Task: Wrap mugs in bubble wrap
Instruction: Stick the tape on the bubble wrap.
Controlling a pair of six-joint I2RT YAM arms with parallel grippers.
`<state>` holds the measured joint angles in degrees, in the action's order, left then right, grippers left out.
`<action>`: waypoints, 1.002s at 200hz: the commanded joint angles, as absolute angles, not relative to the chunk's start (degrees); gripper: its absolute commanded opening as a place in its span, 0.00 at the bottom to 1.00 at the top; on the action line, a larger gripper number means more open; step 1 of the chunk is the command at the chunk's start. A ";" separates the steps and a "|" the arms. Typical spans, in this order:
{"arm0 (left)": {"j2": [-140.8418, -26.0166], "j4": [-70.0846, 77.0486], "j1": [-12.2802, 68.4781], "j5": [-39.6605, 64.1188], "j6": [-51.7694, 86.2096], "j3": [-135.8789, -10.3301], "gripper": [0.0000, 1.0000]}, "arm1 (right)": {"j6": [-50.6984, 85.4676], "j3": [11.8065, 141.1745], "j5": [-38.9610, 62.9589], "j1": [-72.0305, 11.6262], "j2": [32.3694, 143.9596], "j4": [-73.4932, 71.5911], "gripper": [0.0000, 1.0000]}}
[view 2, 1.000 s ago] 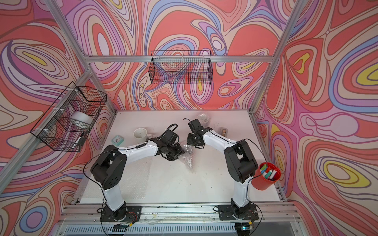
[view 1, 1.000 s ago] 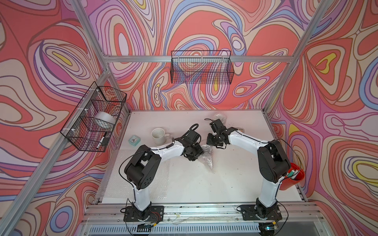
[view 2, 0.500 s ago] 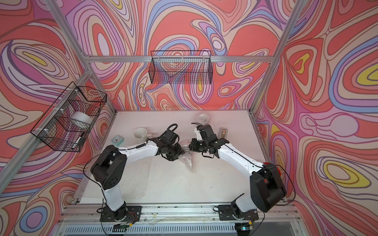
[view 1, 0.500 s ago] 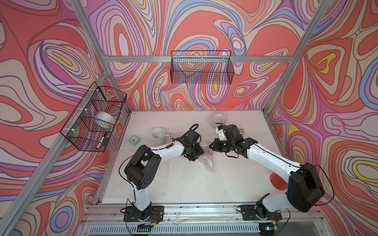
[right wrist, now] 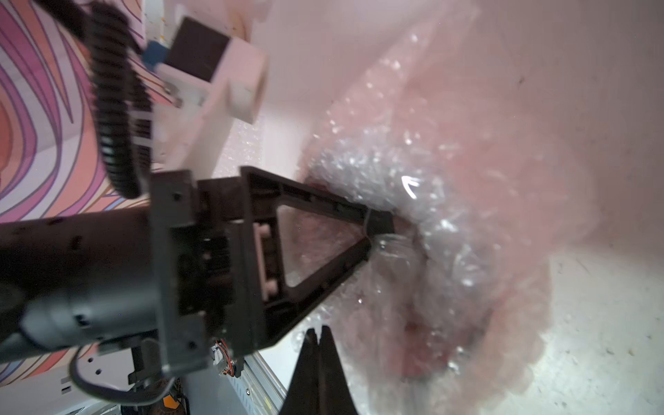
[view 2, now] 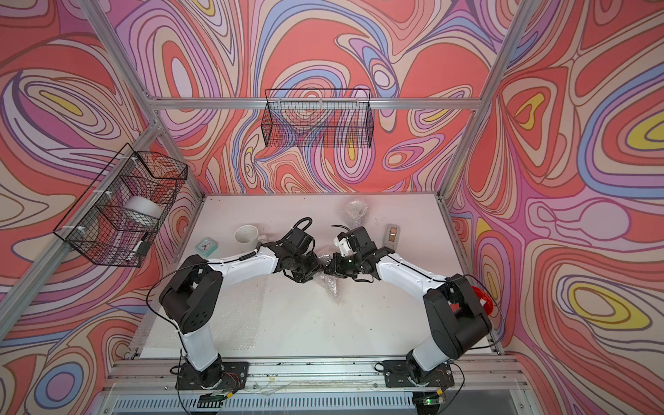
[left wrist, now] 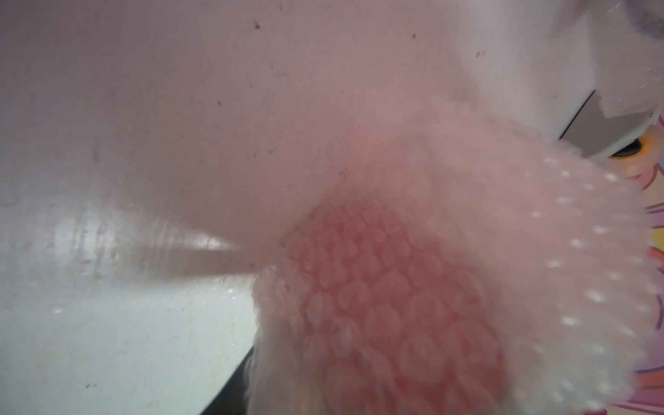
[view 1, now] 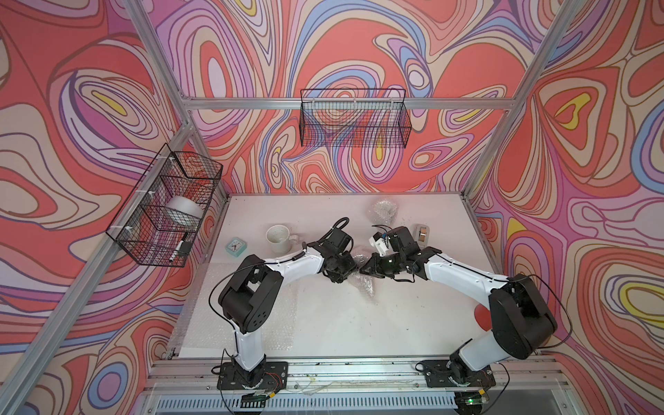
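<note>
Bubble wrap (view 1: 365, 285) lay crumpled mid-table (view 1: 359, 334), btwn the two grippers, seen in both top views (view 2: 332, 284). It filled the lower right of the left wrist view (left wrist: 395, 305); sth reddish showed thru the bubbles, but what it was couldn't be told. The left gripper (view 1: 343, 271) sat nose-in against the bundle. In the right wrist view it (right wrist: 377, 222) was side-on w/ its tip buried in the film (right wrist: 449, 215), so jaws spread or pinching: couldn't tell. The right gripper (view 1: 367, 267) faced the bundle from the opposite side, fingers (right wrist: 305, 366) pressed together, tips at the wrap's edge; unclear whether any film was caught btwn them. The white mug (view 1: 278, 238) stood bare and upright toward the back left, near the clock (view 1: 236, 247). A second wrapped bundle (view 1: 384, 210) sat at the back, well apart. A flat sheet (view 1: 201, 316) lay on the table under the left arm.
</note>
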<state>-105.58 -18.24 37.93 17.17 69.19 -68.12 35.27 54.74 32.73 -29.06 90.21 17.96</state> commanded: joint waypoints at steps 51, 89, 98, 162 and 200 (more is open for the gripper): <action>-106.52 -21.89 37.79 16.02 69.06 -68.20 0.50 | 33.96 51.93 35.14 -29.27 89.05 18.65 0.00; -106.68 -21.89 37.79 15.97 69.04 -68.30 0.50 | 32.58 51.55 36.81 -29.31 88.32 19.22 0.00; -106.66 -21.97 37.77 15.99 69.09 -68.30 0.50 | 32.21 51.50 36.62 -29.30 88.71 19.66 0.00; -106.74 -22.22 37.79 15.99 69.01 -68.54 0.50 | 28.08 52.08 32.98 -30.29 90.15 22.93 0.00; -107.13 -22.21 37.78 16.13 69.00 -68.82 0.50 | 26.81 51.74 35.59 -31.16 88.00 21.88 0.00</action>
<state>-105.58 -18.50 37.93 17.39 68.79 -68.16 29.08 52.93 34.59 -29.89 88.90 17.63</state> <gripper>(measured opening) 0.497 0.040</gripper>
